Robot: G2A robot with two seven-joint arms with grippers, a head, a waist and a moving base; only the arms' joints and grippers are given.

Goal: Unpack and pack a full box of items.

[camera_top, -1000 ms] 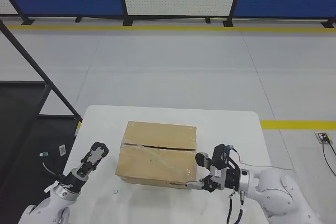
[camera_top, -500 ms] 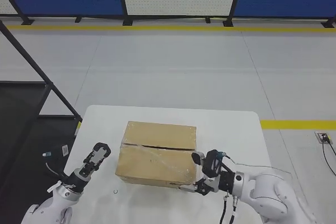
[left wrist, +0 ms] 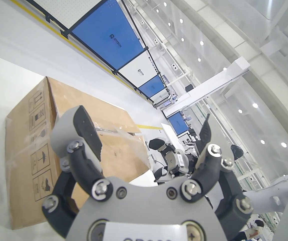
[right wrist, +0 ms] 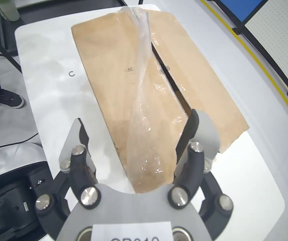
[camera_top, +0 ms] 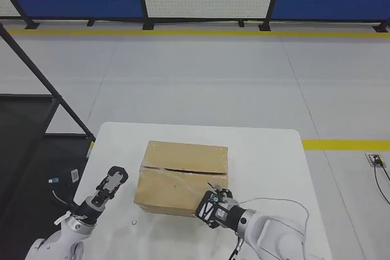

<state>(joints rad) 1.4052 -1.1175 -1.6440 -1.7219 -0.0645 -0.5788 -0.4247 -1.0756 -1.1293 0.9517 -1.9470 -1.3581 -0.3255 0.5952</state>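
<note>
A brown cardboard box (camera_top: 184, 175) lies on the white table (camera_top: 266, 149), its two top flaps meeting at a narrow dark seam. A strip of clear tape (right wrist: 140, 76) stands loose above the box (right wrist: 103, 76) and runs from the far edge down between my right gripper's fingers. My right gripper (camera_top: 211, 207) (right wrist: 136, 134) is open at the box's near right corner, fingers wide apart on either side of the tape. My left gripper (camera_top: 111, 181) (left wrist: 146, 131) is open beside the box's left end (left wrist: 33, 136), apart from it.
A small metal ring (camera_top: 135, 224) (right wrist: 71, 73) lies on the table near the front left. A black frame (camera_top: 49, 97) stands off the table's left side. Bare tabletop lies behind and right of the box.
My right gripper has swung left along the box's front edge, from beside the right end to the near right corner. The left arm has barely moved.
</note>
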